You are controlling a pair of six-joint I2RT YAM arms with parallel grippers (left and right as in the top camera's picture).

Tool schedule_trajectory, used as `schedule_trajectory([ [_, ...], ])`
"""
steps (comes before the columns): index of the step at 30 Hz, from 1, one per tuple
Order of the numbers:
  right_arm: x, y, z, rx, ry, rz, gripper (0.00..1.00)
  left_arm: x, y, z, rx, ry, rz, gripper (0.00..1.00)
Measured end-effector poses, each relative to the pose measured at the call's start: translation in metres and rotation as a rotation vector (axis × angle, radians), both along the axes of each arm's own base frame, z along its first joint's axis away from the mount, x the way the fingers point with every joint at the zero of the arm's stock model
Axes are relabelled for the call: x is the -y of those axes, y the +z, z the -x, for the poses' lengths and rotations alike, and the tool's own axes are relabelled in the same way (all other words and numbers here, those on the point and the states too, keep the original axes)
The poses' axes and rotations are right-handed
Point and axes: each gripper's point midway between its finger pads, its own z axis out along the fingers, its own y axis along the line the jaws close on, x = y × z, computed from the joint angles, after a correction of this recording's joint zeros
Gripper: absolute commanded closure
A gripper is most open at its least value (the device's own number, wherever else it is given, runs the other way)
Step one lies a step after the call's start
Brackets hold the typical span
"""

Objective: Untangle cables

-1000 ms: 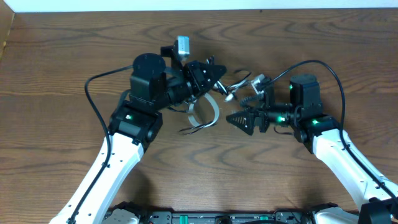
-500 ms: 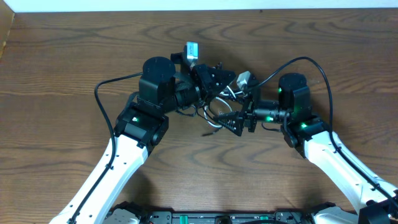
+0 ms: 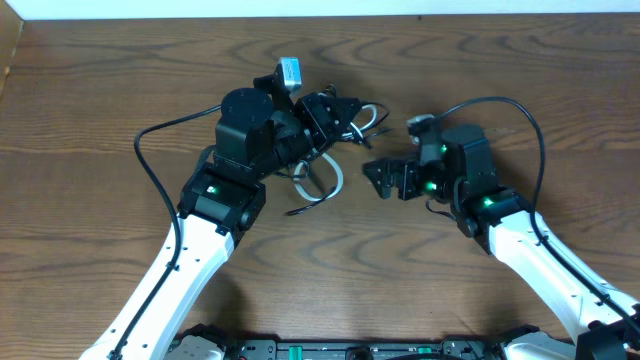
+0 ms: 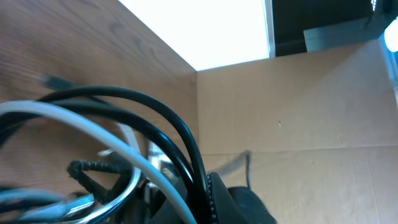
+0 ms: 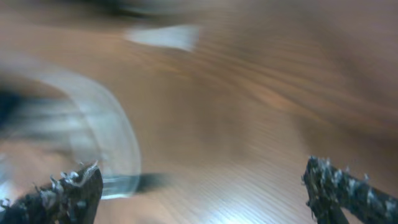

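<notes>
My left gripper (image 3: 343, 110) is shut on the cables and holds them above the wooden table (image 3: 90, 90). The white cable (image 3: 322, 184) hangs below it in a loop, and a second small loop (image 3: 371, 117) pokes out to the right. A thin black cable end (image 3: 298, 210) trails low on the left. In the left wrist view the black cable (image 4: 158, 107) and the white cable (image 4: 81, 121) arch into my left gripper (image 4: 199, 208). My right gripper (image 3: 386, 178) stands open just right of the loop, touching nothing. Its blurred wrist view shows the right gripper (image 5: 205, 193) wide apart, with the white cable (image 5: 121, 146) at the left.
Thick black arm wires (image 3: 522, 108) curve beside the left arm (image 3: 148, 150) and over the right arm. The table's back edge meets a white wall (image 3: 320, 8). A cardboard wall (image 4: 311, 106) shows in the left wrist view.
My right gripper has pulled back to the right, away from the cables, still open. The left gripper has swung slightly left with the cables.
</notes>
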Motion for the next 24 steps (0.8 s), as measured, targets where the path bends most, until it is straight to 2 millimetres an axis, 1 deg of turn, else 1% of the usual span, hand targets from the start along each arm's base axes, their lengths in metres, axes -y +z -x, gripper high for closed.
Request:
schedule_trajectory([
  [1,-0.01,0.01,0.005,0.041,0.069,-0.032,0.01,-0.001,0.0,-0.001,-0.002,0.006,0.0,0.93],
  [3,-0.029,0.023,0.018,0.096,0.196,-0.079,0.01,-0.001,0.0,-0.001,-0.009,0.014,0.005,0.93],
  [6,-0.043,0.032,0.032,0.136,0.296,-0.114,0.01,-0.002,0.0,-0.002,-0.051,0.029,0.037,0.93],
  [8,-0.049,0.038,0.037,0.168,0.338,-0.129,0.01,-0.001,0.0,-0.002,-0.09,0.04,0.067,0.93],
  [11,-0.051,0.043,0.036,0.205,0.352,-0.136,0.01,0.0,0.009,-0.003,-0.109,0.042,0.127,0.93],
  [18,-0.05,0.05,0.025,0.259,0.312,-0.125,0.01,0.012,0.041,0.004,-0.027,-0.026,0.221,0.93],
  [21,-0.05,0.053,0.022,0.281,0.306,-0.128,0.01,0.019,0.047,0.009,-0.014,-0.054,0.234,0.93],
  [24,-0.051,0.056,0.021,0.298,0.303,-0.13,0.04,0.025,0.047,0.014,-0.015,-0.074,0.235,0.93],
])
